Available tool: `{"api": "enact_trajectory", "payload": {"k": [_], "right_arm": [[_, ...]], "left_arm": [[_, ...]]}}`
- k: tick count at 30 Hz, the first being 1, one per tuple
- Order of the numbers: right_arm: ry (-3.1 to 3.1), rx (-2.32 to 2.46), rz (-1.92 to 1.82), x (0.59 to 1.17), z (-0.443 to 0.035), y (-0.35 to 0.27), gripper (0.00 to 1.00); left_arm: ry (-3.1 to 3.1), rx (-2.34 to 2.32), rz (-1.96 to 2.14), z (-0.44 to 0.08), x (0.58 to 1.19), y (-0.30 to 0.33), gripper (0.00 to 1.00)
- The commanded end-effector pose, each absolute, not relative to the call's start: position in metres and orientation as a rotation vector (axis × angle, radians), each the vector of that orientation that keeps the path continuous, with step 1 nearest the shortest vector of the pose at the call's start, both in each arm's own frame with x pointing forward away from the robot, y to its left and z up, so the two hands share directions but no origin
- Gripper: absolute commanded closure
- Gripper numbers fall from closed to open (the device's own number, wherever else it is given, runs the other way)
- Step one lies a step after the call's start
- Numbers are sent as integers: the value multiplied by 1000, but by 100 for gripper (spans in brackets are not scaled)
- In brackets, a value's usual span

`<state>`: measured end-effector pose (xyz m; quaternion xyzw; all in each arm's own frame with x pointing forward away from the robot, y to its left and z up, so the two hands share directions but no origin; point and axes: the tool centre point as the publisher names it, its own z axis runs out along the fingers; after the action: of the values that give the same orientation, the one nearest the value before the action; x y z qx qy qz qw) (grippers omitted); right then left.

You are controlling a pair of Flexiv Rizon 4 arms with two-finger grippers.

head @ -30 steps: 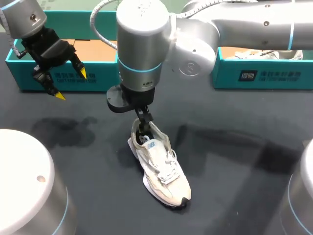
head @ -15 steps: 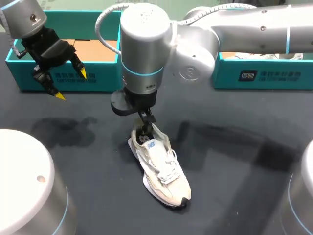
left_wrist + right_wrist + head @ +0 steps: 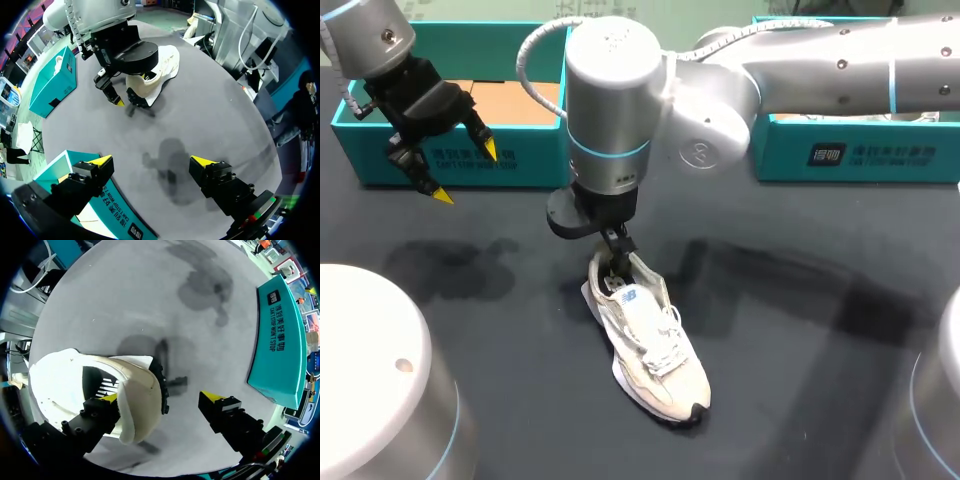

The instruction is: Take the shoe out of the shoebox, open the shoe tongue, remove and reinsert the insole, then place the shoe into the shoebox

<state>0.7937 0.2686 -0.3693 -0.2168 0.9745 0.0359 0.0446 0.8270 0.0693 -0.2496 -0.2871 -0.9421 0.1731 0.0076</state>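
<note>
Straddling the heel of the shoe [image 3: 645,335], the open right hand [image 3: 161,397] should be closed squarely; the left hand [image 3: 466,173] is held open.

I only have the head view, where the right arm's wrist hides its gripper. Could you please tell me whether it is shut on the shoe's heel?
Observer: No. In the right wrist view the right gripper is open. One finger is in the opening of the shoe by the heel, and the other stands apart outside it.
Operator: Thank you. Is the insole in the shoe?
Observer: Probably. A striped surface shows down in the opening, likely the insole.
</note>
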Motion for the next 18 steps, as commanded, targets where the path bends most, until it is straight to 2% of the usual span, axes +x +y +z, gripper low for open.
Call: {"api": "enact_trajectory", "payload": {"k": [1, 8, 9, 14, 18], "right_arm": [[2987, -664, 116, 796, -377, 270, 6], [3009, -653, 130, 798, -386, 270, 28], [3009, -653, 131, 798, -387, 271, 35], [3014, -654, 132, 795, -389, 272, 40], [3019, -653, 140, 792, -392, 272, 51]], "left_arm": [[-2947, -898, 537, -250, 826, 70, 0], [-2947, -898, 537, -250, 826, 70, 0], [-2947, -898, 537, -250, 826, 70, 0], [-2947, -898, 537, -250, 826, 70, 0], [-2947, -898, 537, -250, 826, 70, 0]]}}
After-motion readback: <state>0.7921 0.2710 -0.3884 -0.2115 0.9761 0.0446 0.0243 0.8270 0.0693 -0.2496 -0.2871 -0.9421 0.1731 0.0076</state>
